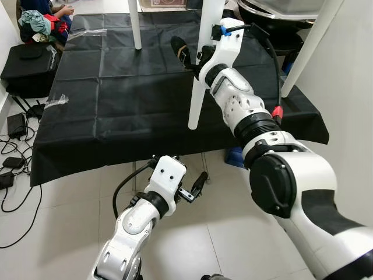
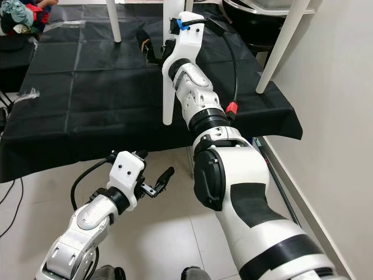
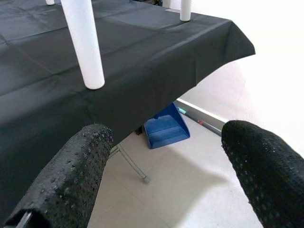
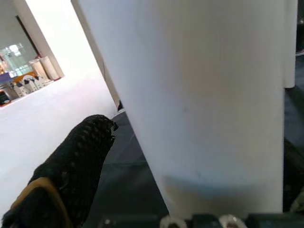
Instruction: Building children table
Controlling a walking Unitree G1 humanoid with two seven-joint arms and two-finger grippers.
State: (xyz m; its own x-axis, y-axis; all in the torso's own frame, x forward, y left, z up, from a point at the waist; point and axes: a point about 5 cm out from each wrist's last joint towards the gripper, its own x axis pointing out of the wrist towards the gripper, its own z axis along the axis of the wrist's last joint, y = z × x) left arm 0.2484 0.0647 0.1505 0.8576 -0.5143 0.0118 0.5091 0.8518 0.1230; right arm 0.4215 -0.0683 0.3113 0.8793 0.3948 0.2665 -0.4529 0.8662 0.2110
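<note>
A white children's table stands on a larger table draped in black cloth [image 1: 116, 99]. Three of its white legs show: the front leg [image 1: 197, 102], a far leg [image 1: 135, 26] and a slanted right leg [image 1: 306, 49]. My right gripper [image 1: 195, 53] is raised at the front leg. That leg sits between its fingers, and one black finger [image 4: 80, 156] stands a little off it, so the gripper is open. My left gripper [image 1: 195, 185] is held at about table height, in front of the cloth's edge. It is open wide and has nothing in it.
A blue dustpan [image 3: 166, 128] lies on the tiled floor under the draped table. Cables and chargers [image 1: 14, 157] litter the floor at the left, beside a black bag [image 1: 26, 64] and a clothes pile [image 1: 38, 23]. A white wall [image 1: 349, 70] closes the right side.
</note>
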